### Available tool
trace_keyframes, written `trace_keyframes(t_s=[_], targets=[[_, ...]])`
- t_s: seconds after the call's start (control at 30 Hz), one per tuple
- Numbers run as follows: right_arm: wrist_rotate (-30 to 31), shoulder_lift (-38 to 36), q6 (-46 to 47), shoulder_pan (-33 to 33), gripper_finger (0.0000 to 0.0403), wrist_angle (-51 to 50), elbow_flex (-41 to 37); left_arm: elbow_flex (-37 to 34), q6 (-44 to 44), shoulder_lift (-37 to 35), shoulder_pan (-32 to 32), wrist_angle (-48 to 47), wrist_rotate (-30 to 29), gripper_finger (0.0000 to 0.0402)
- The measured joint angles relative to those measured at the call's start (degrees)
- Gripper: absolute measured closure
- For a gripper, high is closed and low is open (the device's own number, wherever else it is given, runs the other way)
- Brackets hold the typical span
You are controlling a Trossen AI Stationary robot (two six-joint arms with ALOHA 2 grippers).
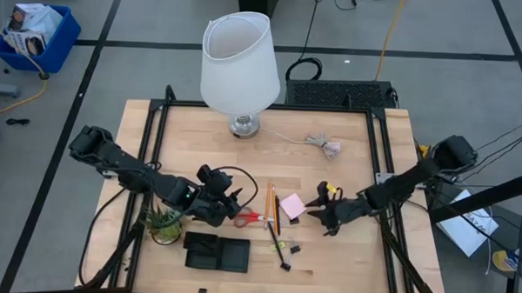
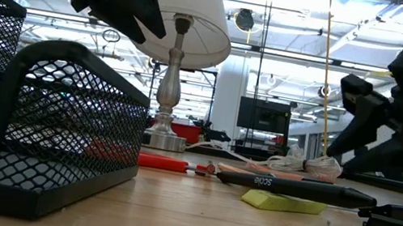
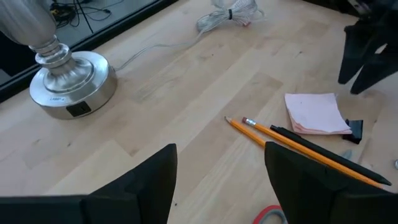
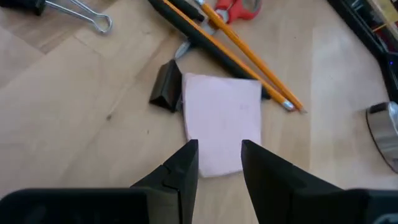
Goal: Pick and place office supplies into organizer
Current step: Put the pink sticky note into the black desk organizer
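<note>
A pink sticky-note pad [image 4: 222,118] lies flat on the table beside two orange pencils and a dark pen [image 4: 230,46]. My right gripper [image 4: 219,158] hovers just above the pad's near edge, fingers open a little, nothing between them. A black binder clip [image 4: 166,87] lies against the pad's side. The red-handled scissors [image 1: 247,218] lie left of the pencils [image 1: 270,208]. My left gripper [image 3: 221,177] hangs open above the table by the scissors' handles [image 3: 270,214], holding nothing. The black organizer [image 1: 215,252] sits near the front edge.
A white-shaded lamp [image 1: 240,63] stands on its silver base [image 3: 68,81] at the table's far middle. A pale coiled cable [image 1: 324,146] lies far right of it. A small green plant [image 1: 164,221] stands left of the organizer. More binder clips [image 1: 290,249] lie near the front.
</note>
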Motion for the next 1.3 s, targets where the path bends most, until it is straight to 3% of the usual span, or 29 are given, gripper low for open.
trace_keyframes(t_s=[0.33, 0.93, 1.3], targets=[[6.2, 4.9, -2.0, 0.0, 0.0287, -6.0, 2.0, 0.0, 0.1, 0.0, 0.1, 2.4, 0.8, 0.0158], [6.1, 5.1, -8.8, 0.5, 0.0287, -9.5, 2.2, 0.0, -0.1, 0.0, -1.8, 5.5, 3.2, 0.0158], [5.9, 8.3, -18.7, 0.5, 0.0287, -11.1, 5.4, 0.0, 2.1, 0.0, -2.7, 8.9, 3.2, 0.0158]])
